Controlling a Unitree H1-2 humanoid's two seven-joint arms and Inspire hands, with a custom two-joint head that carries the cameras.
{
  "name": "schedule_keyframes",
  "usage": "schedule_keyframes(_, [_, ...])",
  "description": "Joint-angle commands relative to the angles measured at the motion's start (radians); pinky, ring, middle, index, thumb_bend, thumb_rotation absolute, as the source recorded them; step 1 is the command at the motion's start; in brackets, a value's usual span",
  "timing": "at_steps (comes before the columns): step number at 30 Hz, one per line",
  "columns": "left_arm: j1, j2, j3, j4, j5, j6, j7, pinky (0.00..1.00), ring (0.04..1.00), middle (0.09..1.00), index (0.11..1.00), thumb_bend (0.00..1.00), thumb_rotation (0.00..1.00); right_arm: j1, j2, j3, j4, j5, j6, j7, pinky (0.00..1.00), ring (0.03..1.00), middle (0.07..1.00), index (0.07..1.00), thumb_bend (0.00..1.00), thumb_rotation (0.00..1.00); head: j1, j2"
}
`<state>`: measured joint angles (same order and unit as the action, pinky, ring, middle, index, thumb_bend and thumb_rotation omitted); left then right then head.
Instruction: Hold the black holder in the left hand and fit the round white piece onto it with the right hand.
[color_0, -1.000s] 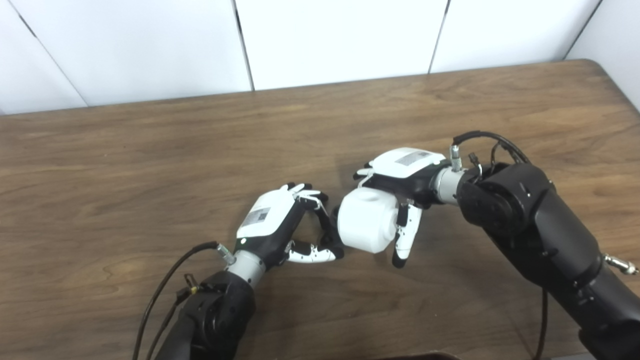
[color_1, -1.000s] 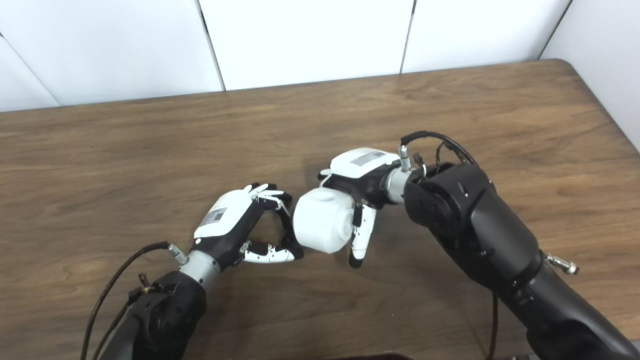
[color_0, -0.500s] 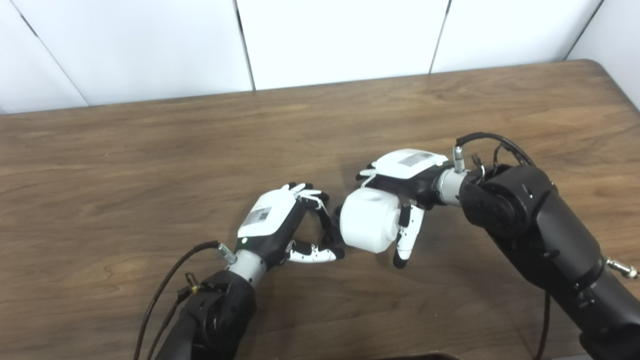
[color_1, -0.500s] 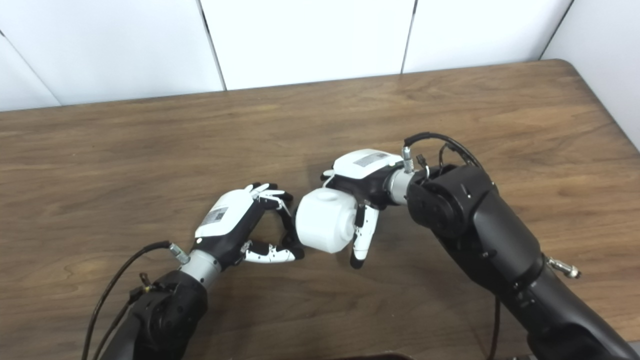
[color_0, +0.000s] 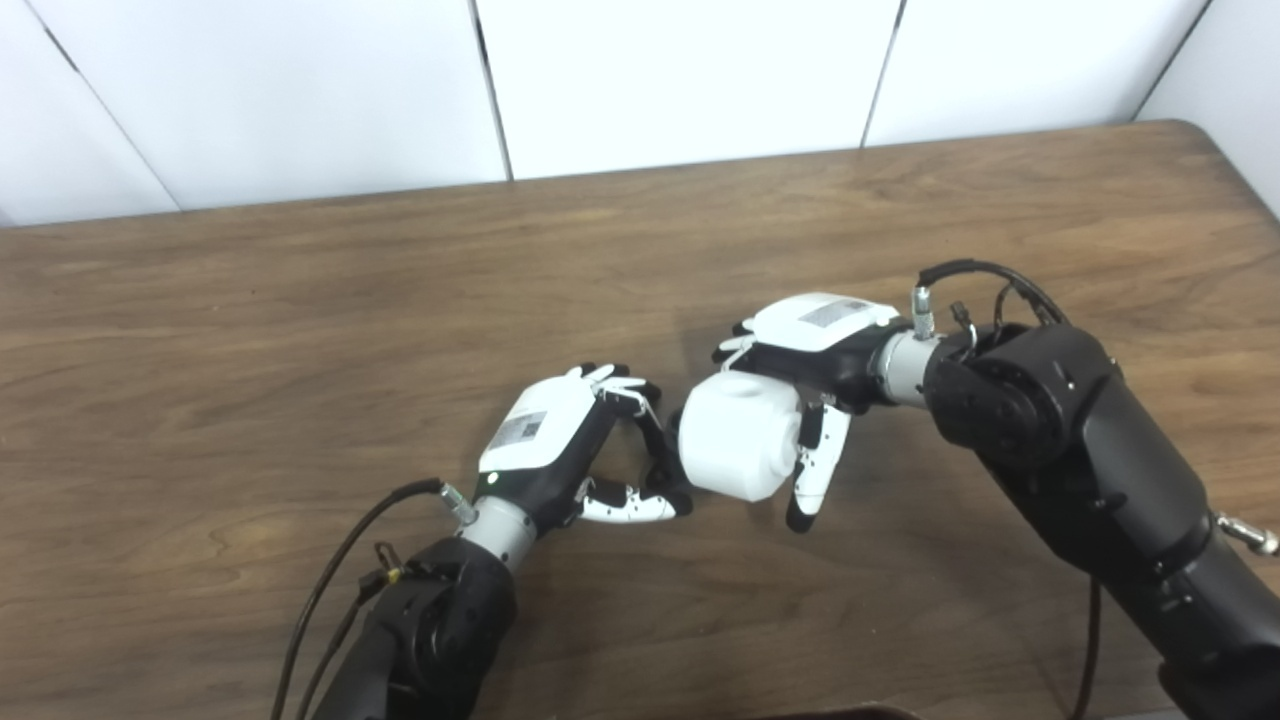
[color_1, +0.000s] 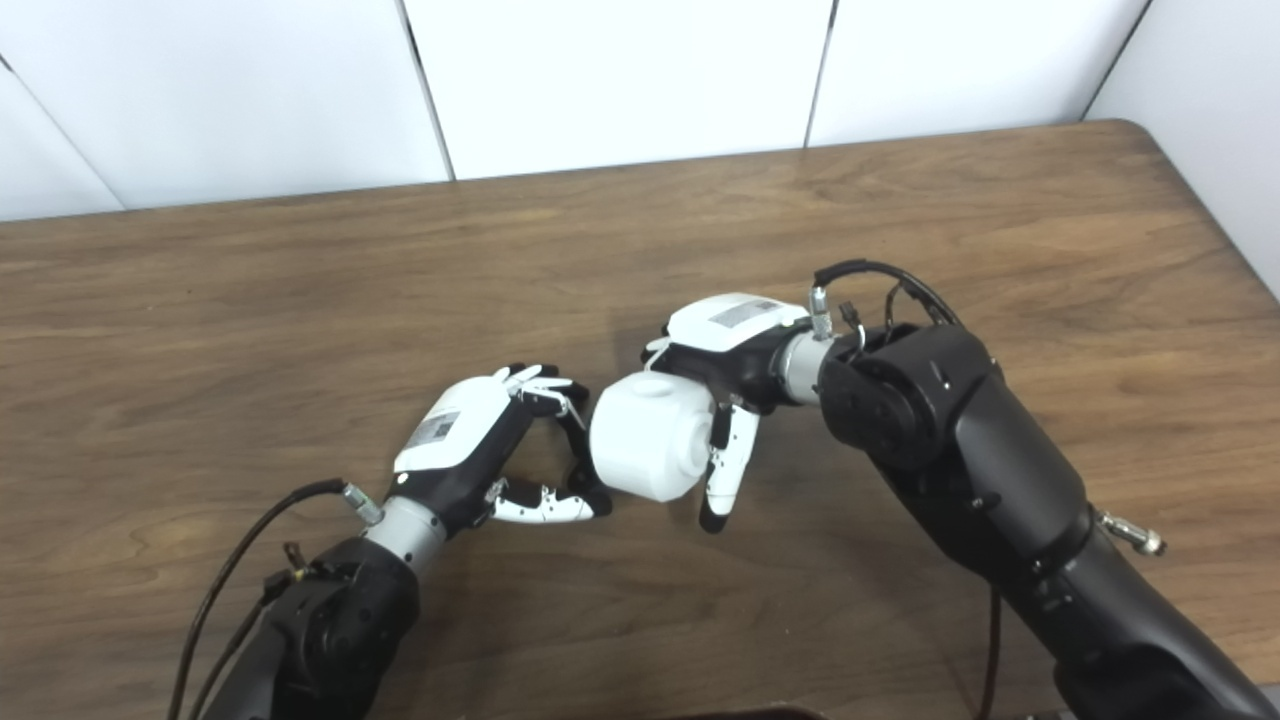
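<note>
My right hand (color_0: 812, 345) comes in from the right and is shut on the round white piece (color_0: 738, 436), a chunky drum with a small round boss on top, thumb below and fingers over it. My left hand (color_0: 560, 440) curls its fingers and thumb around a small black holder (color_0: 662, 458). Most of the holder is hidden and hard to tell from the dark fingertips. The white piece's left face presses against the holder at the left hand's fingertips (color_1: 580, 480), just above the wooden table (color_0: 300, 330).
The brown wooden table runs to white wall panels (color_0: 680, 70) at the back, and its right corner (color_1: 1150, 130) is in view. Black cables (color_0: 330, 590) trail from both forearms near the front edge.
Both hands have stayed almost where they were. The white piece stays against the left hand's fingertips, and neither grip has altered.
</note>
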<state>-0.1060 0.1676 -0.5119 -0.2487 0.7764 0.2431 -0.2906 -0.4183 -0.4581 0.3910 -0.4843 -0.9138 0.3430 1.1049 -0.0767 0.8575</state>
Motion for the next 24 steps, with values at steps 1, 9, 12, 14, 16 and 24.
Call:
schedule_keyframes(1, [-0.010, -0.020, -0.033, 0.027, -0.013, -0.011, -0.042, 0.98, 0.933, 0.838, 0.487, 0.51, 0.06, -0.062, 0.016, -0.015, -0.044, 0.004, -0.001, -0.011, 1.00, 1.000, 0.938, 0.726, 1.00, 0.35, 0.002, -0.002])
schedule_keyframes(9, [-0.017, -0.024, -0.039, 0.045, -0.008, -0.014, -0.034, 0.98, 0.933, 0.834, 0.487, 0.51, 0.06, -0.091, -0.001, -0.019, -0.072, 0.022, -0.007, 0.008, 1.00, 1.000, 0.937, 0.726, 1.00, 0.37, 0.008, -0.005])
schedule_keyframes(12, [-0.017, -0.025, -0.038, 0.049, -0.012, -0.017, -0.033, 0.99, 0.931, 0.834, 0.487, 0.51, 0.06, -0.101, -0.010, -0.020, -0.081, 0.029, -0.012, 0.016, 1.00, 1.000, 0.936, 0.730, 1.00, 0.38, 0.010, -0.007])
schedule_keyframes(14, [-0.018, -0.026, -0.039, 0.050, -0.008, -0.015, -0.037, 0.99, 0.933, 0.836, 0.488, 0.51, 0.06, -0.109, -0.013, -0.021, -0.091, 0.035, -0.006, 0.027, 1.00, 1.000, 0.939, 0.733, 1.00, 0.40, 0.009, -0.008])
schedule_keyframes(16, [-0.019, -0.027, -0.040, 0.052, -0.004, -0.015, -0.036, 0.98, 0.932, 0.836, 0.488, 0.51, 0.06, -0.117, -0.016, -0.025, -0.102, 0.045, -0.006, 0.030, 1.00, 1.000, 0.937, 0.732, 1.00, 0.40, 0.011, -0.007])
schedule_keyframes(24, [-0.022, -0.027, -0.043, 0.049, -0.001, -0.005, -0.045, 0.99, 0.932, 0.837, 0.488, 0.51, 0.06, -0.141, -0.029, -0.035, -0.121, 0.071, 0.001, 0.049, 0.98, 1.000, 0.933, 0.732, 1.00, 0.40, 0.011, -0.007])
